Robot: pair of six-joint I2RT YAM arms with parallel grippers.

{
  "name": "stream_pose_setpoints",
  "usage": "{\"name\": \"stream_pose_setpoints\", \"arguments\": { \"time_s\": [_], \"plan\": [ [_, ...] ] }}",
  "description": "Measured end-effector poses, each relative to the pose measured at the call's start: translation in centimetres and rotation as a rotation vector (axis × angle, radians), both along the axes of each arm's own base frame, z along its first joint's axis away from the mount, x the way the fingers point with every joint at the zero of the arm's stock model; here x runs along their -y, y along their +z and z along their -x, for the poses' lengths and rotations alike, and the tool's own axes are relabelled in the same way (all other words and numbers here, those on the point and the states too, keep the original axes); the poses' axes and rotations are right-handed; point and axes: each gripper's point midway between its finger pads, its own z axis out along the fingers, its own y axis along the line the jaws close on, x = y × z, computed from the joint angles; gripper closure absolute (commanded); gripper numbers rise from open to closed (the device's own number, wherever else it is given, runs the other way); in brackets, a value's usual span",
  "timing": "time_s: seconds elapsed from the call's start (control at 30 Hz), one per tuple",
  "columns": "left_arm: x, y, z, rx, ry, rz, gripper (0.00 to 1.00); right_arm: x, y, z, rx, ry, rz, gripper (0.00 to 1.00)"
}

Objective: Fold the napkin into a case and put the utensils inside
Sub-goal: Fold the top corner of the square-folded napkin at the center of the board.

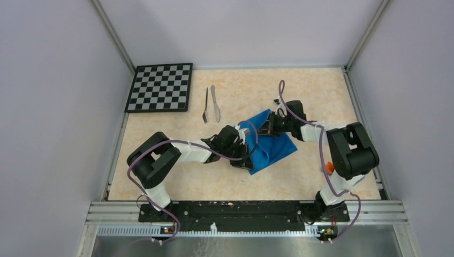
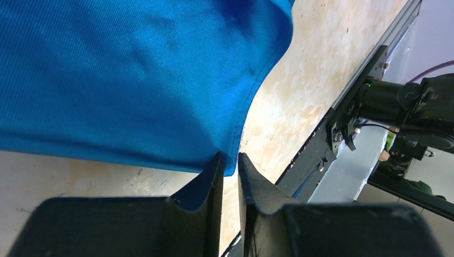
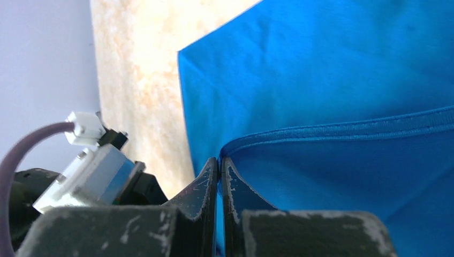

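Napkin (image 1: 278, 147) – bright blue, lying a little right of the bench (image 1: 321, 91) centre, angled, with both of your tools at it. In the right wrist view a hemmed edge crosses over a lower blue layer, so the cloth is at least doubled there.

Your right tool (image 3: 219, 160): jaws pressed together on the napkin at the end of that hemmed edge, with a thin sliver of blue showing between the fingers (image 3: 201, 187). From above, this tool (image 1: 266, 127) sits at the far left part of the cloth.

Your left tool (image 2: 229, 156): jaws narrowly parted, pale bench visible through the gap. A corner of the napkin (image 2: 134, 80) hangs down right into the mouth of that gap; you cannot tell from here whether it touches either finger. From above, it (image 1: 247, 160) is at the near left corner of the cloth.

Utensils – fork (image 1: 205, 107) and knife (image 1: 215, 104) lie side by side, just apart, on bare bench to the far left of the napkin, beside the checkerboard (image 1: 160, 87). Neither touches the cloth.
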Motion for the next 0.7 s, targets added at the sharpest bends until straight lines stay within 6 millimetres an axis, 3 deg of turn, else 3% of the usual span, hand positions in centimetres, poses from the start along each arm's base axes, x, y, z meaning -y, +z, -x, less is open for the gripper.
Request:
{"name": "stream_pose_setpoints", "arguments": {
  "time_s": [0.17,0.27,0.53,0.7],
  "plan": [
    [-0.6,-0.1,0.3,0.014,0.034,0.022,0.80,-3.6,0.0,-0.4,-0.043,0.057,-0.066,1.00],
    [-1.7,0.3,0.8,0.032,0.063,0.029,0.73,-5.1,0.1,-0.6,-0.051,0.077,-0.086,1.00],
    [-6.0,7.6,-0.8,0.240,0.274,0.080,0.46,-7.3,-0.6,-2.3,-0.062,0.091,-0.099,1.00],
    [-11.0,8.7,-2.2,0.293,0.462,0.022,0.40,-9.0,-1.0,-2.6,-0.068,0.111,-0.102,1.00]
  ]
}}
